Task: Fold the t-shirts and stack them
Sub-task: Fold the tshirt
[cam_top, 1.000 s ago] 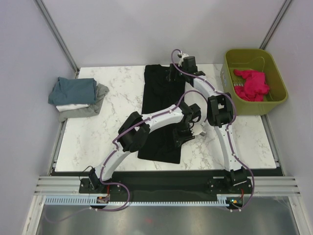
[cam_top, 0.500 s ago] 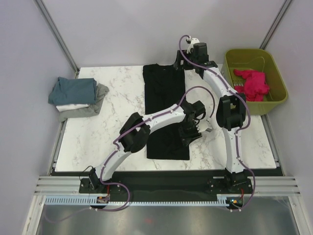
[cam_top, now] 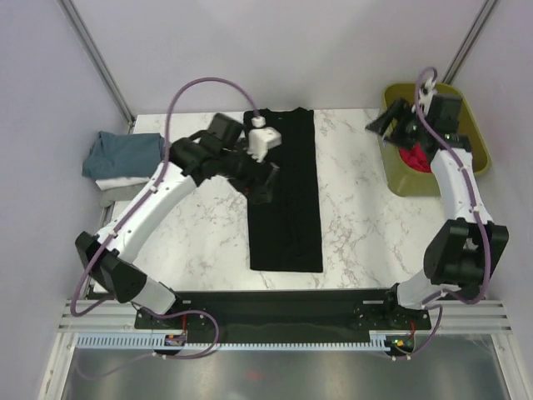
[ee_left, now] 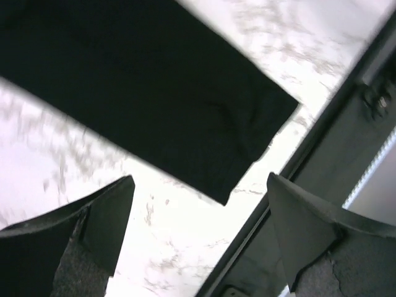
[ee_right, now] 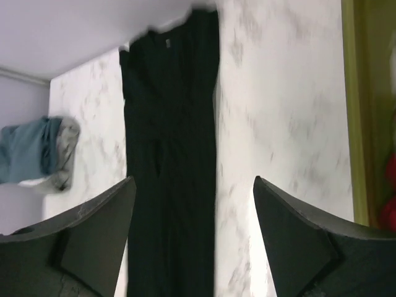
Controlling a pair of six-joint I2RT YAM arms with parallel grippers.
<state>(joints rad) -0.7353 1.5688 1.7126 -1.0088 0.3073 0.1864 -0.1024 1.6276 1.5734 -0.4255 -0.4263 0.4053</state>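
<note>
One long black cloth t-shirt (cam_top: 285, 200), folded into a narrow strip, is lying mid-desk (cam_top: 183, 233); its collar label is too blurred to read. Three more folded t-shirts (cam_top: 125, 157), teal, white and grey, are sitting stacked at the left edge. The left claw (ee_left: 199, 180) is gaping wide above the black strip. The right claw (ee_right: 193, 180) is gaping wide by one olive-green plastic basket (cam_top: 418, 185).

A corner of the black t-shirt (ee_left: 154, 93) lies flat on the marble table (ee_left: 185, 247), between the spread fingers (ee_left: 99, 216).
</note>
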